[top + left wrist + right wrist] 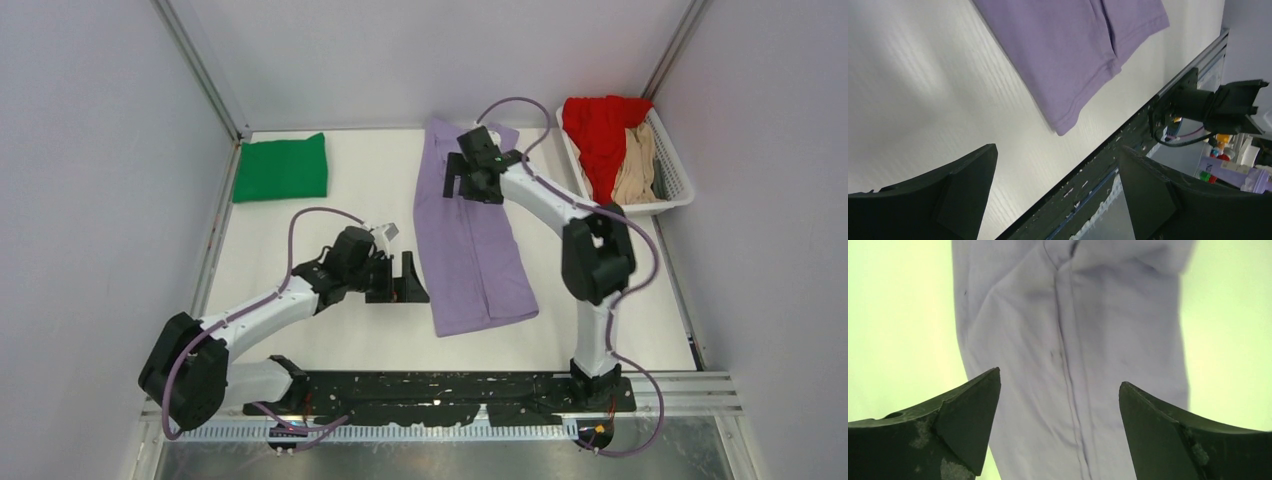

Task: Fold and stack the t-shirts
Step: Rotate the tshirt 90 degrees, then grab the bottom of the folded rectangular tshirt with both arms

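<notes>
Four t-shirts share the white table [350, 170], with grey walls closing it in on three sides. Largest is the lavender t-shirt [465, 250], spread flat as a long strip with both sides folded in to a centre seam. It runs from 12 o'clock at the far edge toward 6 o'clock and stops short of the black base plate [450, 385].

At 2 o'clock a white slatted basket [676, 175] holds the red t-shirt [600, 130], heaped and spilling over its rim. The tan t-shirt [637, 165] is bunched beside it. At 10 o'clock the green t-shirt [281, 168] lies folded into a neat rectangle, well apart from everything else.

The right arm [590, 250] crosses the lavender strip's far right edge and hides part of its collar end. The right gripper [462, 188] hangs over that end with its jaws spread wide and nothing between them. Its wrist view shows the seam of the cloth [1073, 340] running between the fingers [963, 415], probably just above the fabric rather than on it.

The left gripper [412, 278] sits at 9 o'clock of the shirt's near half, just beside its edge. Its jaws are also wide apart and it holds nothing. Its wrist view catches the shirt's near hem corner [1073, 50] lying apart from the fingers [948, 195].

Both shirts in the basket are too crumpled to make out their shape. Small clutter past the table edge in the left wrist view is blurred.
</notes>
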Controlling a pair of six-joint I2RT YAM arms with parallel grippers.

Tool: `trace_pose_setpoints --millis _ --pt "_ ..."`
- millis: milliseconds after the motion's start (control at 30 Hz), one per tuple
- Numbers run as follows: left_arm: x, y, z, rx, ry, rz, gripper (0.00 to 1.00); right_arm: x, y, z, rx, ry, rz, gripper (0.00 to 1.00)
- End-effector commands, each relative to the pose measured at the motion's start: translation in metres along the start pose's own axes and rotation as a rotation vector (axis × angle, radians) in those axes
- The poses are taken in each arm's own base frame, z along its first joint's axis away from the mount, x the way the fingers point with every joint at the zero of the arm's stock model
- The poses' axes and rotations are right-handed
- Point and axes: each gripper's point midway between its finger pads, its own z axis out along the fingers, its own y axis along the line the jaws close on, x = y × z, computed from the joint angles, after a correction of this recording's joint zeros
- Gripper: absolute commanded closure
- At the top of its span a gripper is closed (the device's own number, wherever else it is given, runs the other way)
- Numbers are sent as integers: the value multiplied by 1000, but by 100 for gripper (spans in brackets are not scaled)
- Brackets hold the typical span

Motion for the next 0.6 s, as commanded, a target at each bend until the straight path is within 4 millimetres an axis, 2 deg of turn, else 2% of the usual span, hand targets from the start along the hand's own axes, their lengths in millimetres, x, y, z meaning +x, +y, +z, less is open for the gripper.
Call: trace_pose_setpoints --millis 0,33,67,100,133,167,200,233,267,300,333,400,433,567 --pt "27 -16 10 10 95 49 9 -8 -36 -93 -7 -195 32 5" --pt "33 -16 14 -1 110 54 11 18 -58 -103 25 -180 35 5" --pt "39 -17 18 -12 125 60 12 32 -70 -106 43 -171 51 4" --pt "44 -17 22 -29 137 68 14 60 -90 -113 67 -150 54 5" --pt "47 -18 26 -42 147 71 16 72 -101 -115 81 -138 74 5" --pt "53 -21 31 -51 161 79 18 95 -116 -122 87 -122 80 5" --pt "58 -22 35 -62 174 89 21 98 -124 -134 77 -146 105 5" --pt "61 -23 40 -74 187 95 24 122 -140 -130 102 -103 109 5" --pt "65 -23 44 -89 202 99 27 126 -144 -138 91 -118 123 5" --pt "68 -22 47 -103 212 97 29 144 -155 -135 107 -85 126 4" --pt "70 -20 51 -115 220 94 31 147 -158 -140 99 -93 131 4" --pt "72 -18 58 -128 227 86 35 169 -162 -137 79 -46 130 2" --pt "71 -20 61 -124 229 85 37 173 -162 -137 71 -36 130 1" --pt "80 -18 74 -143 274 74 51 194 -163 -134 50 25 113 16"
